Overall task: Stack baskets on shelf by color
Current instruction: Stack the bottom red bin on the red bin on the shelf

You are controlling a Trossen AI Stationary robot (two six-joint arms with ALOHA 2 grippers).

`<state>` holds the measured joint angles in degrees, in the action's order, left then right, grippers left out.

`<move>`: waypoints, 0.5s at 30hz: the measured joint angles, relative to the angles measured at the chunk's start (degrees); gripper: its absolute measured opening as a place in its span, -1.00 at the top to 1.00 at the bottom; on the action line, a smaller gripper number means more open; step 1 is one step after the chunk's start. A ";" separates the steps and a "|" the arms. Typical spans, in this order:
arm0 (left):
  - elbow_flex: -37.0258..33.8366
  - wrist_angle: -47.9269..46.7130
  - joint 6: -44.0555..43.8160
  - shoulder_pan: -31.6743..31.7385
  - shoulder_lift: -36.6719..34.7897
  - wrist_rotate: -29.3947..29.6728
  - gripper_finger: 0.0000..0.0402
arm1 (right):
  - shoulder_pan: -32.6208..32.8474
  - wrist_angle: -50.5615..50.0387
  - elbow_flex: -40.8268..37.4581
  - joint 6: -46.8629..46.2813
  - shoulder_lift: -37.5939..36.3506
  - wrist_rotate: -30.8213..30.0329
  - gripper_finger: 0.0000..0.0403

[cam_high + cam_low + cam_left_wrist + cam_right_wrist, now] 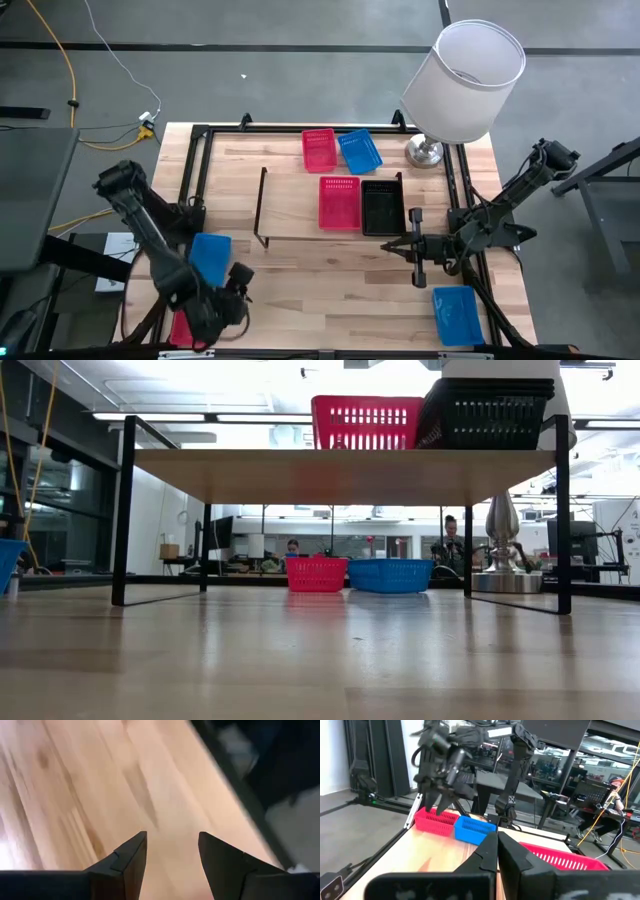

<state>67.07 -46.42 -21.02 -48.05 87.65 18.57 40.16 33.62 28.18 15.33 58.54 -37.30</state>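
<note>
The left gripper (238, 283) hovers with jaws parted and empty at the counter's (300, 290) near-left corner, just beside a blue basket (209, 256) whose long axis runs front to back. The right gripper (418, 268), jaws shut on nothing, waits near the shelf (290, 205), farther off.

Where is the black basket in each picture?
High view: black basket on the shelf, right of a red basket.
Low view: on the shelf top, upper right, beside the same red basket.
Left wrist view: not in it.
Right wrist view: not in it.
Shared landmark: the red basket beside it.
</note>
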 joint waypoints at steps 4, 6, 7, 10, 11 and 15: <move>4.14 -12.26 0.22 -2.94 5.67 0.02 0.16 | 0.00 0.01 0.00 0.09 0.00 0.02 1.00; 5.55 -17.82 0.92 -4.44 8.15 -0.15 0.16 | 0.00 -0.17 0.00 0.10 -0.01 0.02 1.00; 6.09 -19.53 1.67 -5.12 9.20 -0.30 0.17 | 0.00 -0.25 0.00 0.11 0.00 0.02 1.00; 6.82 -23.57 4.61 -7.09 12.25 -2.08 0.17 | 0.00 -0.41 0.00 0.11 0.00 0.01 1.00; 6.97 -24.36 5.67 -7.63 13.15 -2.81 0.17 | 0.00 -0.47 0.00 0.11 0.00 0.02 1.00; 7.08 -25.38 8.59 -9.44 16.03 -4.95 0.17 | 0.00 -0.89 0.00 0.13 0.00 0.02 1.00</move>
<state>74.15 -71.79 -12.42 -57.50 103.67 13.62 40.16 32.73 28.18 15.46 58.54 -37.28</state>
